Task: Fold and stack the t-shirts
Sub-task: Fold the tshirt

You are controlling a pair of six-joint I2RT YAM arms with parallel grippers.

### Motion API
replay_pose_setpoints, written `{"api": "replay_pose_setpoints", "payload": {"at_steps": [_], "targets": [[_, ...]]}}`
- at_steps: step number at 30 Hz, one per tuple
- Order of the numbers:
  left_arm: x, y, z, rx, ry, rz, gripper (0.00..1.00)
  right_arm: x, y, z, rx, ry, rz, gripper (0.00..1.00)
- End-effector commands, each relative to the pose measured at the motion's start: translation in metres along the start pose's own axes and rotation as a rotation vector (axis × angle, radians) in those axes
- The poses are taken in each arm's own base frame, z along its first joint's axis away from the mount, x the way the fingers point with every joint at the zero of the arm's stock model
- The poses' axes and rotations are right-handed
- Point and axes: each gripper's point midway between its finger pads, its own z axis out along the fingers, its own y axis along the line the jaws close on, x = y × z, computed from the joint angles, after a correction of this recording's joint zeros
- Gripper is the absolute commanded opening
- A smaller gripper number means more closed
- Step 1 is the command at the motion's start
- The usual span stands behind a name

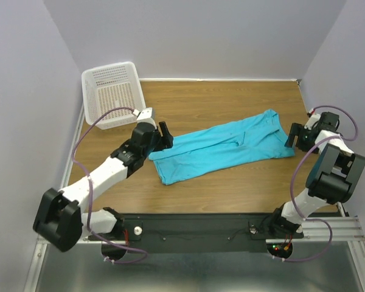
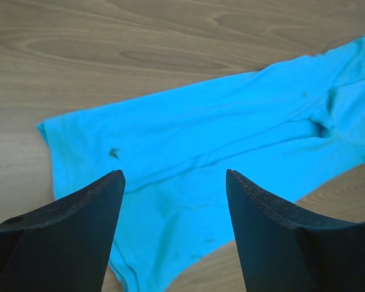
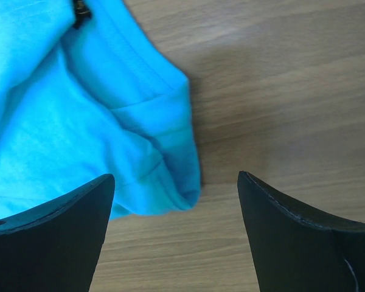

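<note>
The shirt (image 1: 225,149) lies flat in the middle of the table (image 1: 243,191) as a long strip, running from the near left toward the right edge. The left gripper (image 1: 165,136) is at its left end, jaws released, holding nothing. The right gripper (image 1: 294,137) is at its right end, also released and empty. A white basket (image 1: 112,94) stands in the far left corner.

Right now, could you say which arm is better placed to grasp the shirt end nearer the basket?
Probably left: the left gripper hangs open at that end of the t-shirt; the right gripper is at the opposite end.
</note>
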Motion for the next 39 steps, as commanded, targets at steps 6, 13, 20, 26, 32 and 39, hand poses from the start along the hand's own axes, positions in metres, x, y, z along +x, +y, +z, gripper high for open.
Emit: {"api": "replay_pose_setpoints", "payload": {"at_steps": [6, 13, 20, 26, 32, 39], "targets": [[-0.044, -0.009, 0.028, 0.028, -0.101, 0.169, 0.79, 0.001, -0.013, 0.014, 0.009, 0.027, 0.036, 0.81], [-0.037, 0.006, 0.028, 0.028, -0.089, 0.141, 0.79, 0.000, -0.008, 0.027, -0.040, 0.044, 0.057, 0.56], [-0.043, 0.016, 0.030, 0.015, -0.086, 0.148, 0.79, -0.037, -0.017, 0.036, -0.038, -0.007, 0.005, 0.07], [-0.044, 0.000, 0.048, 0.087, -0.043, 0.197, 0.79, -0.082, -0.028, 0.061, -0.062, -0.059, -0.076, 0.01], [-0.047, -0.037, 0.077, 0.247, 0.010, 0.232, 0.78, -0.135, -0.038, 0.107, -0.034, -0.109, -0.132, 0.01], [-0.061, -0.109, 0.138, 0.499, 0.089, 0.250, 0.75, -0.190, -0.046, 0.093, 0.057, -0.214, -0.130, 0.73]]}}
